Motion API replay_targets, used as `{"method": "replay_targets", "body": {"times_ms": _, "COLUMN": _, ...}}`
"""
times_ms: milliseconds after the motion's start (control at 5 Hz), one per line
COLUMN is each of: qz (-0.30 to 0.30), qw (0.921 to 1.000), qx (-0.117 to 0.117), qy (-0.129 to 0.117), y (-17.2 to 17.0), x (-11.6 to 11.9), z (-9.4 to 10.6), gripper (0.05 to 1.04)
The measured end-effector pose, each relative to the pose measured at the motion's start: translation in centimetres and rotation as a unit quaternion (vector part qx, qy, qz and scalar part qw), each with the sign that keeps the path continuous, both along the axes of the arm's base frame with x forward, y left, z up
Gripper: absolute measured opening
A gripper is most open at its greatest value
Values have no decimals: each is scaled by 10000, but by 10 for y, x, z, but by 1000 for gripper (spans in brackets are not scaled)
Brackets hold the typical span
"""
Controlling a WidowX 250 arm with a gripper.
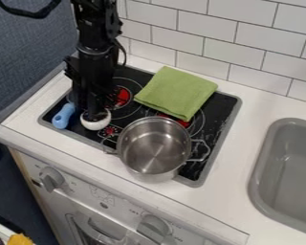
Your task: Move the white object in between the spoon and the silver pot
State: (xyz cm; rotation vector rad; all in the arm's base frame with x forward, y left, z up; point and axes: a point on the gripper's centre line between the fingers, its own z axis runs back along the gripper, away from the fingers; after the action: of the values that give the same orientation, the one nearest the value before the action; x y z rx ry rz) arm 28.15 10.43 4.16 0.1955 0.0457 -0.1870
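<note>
where blue spoon (63,116) and steel pot (154,147) are parted by round white object (96,123), black gripper (92,108) is seen above, grip unclear.

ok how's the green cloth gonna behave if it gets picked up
The green cloth looks like soft fabric, so it would probably droop rather than hold its shape. It is folded and lies loosely on the cooktop, so the layers may open if only one is pinched. It looks thin, so likely light.
</note>
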Motion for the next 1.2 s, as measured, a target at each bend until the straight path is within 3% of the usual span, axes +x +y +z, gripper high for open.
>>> {"method": "replay_targets", "body": {"times_ms": 200, "qz": -67, "qw": 9997, "qx": -180, "qy": -158, "y": -6, "x": 0, "z": 15, "gripper": 787}}
{"method": "replay_targets", "body": {"times_ms": 400, "qz": 10, "qw": 9983, "qx": -507, "qy": -274, "y": -9, "x": 0, "z": 29, "gripper": 1001}}
{"method": "replay_targets", "body": {"times_ms": 600, "qz": -22, "qw": 9974, "qx": -678, "qy": -230, "y": -13, "x": -1, "z": 32, "gripper": 1004}}
{"method": "replay_targets", "body": {"times_ms": 1200, "qz": -37, "qw": 9975, "qx": -659, "qy": -247, "y": -12, "x": 4, "z": 33, "gripper": 999}}
